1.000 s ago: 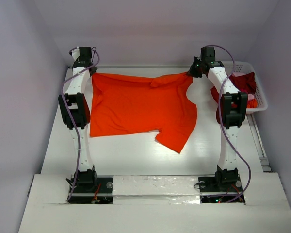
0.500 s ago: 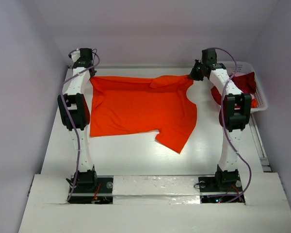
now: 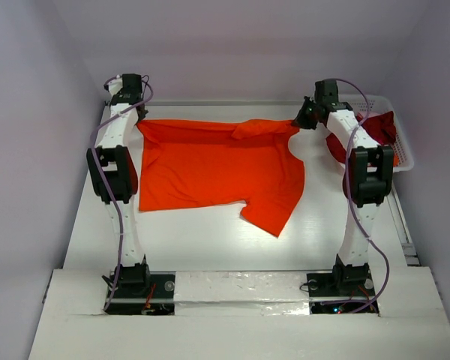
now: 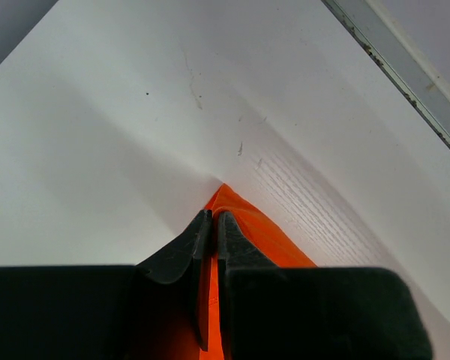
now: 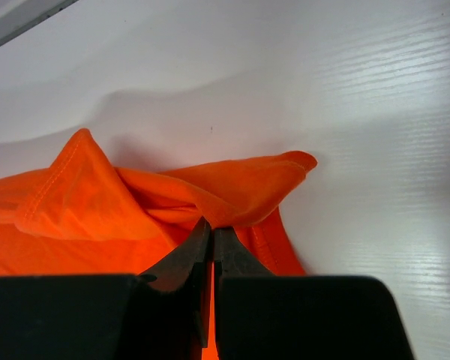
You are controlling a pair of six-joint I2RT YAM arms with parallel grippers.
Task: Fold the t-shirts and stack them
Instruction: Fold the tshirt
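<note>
We read this as a robotics lab bench; plain pale walls boxing in a white table, left arm and right arm bolted at the bottom of the frame, purple cables looping along them; silver tape across the bottom edge

The orange t-shirt lies spread flat on the worktop. Its far edge is stretched between the 2 sets of jaws, 1 corner pinched in the left jaws and a bunched fold in the right jaws. Crimson t-shirts lie heaped just right of the right jaws.
</note>
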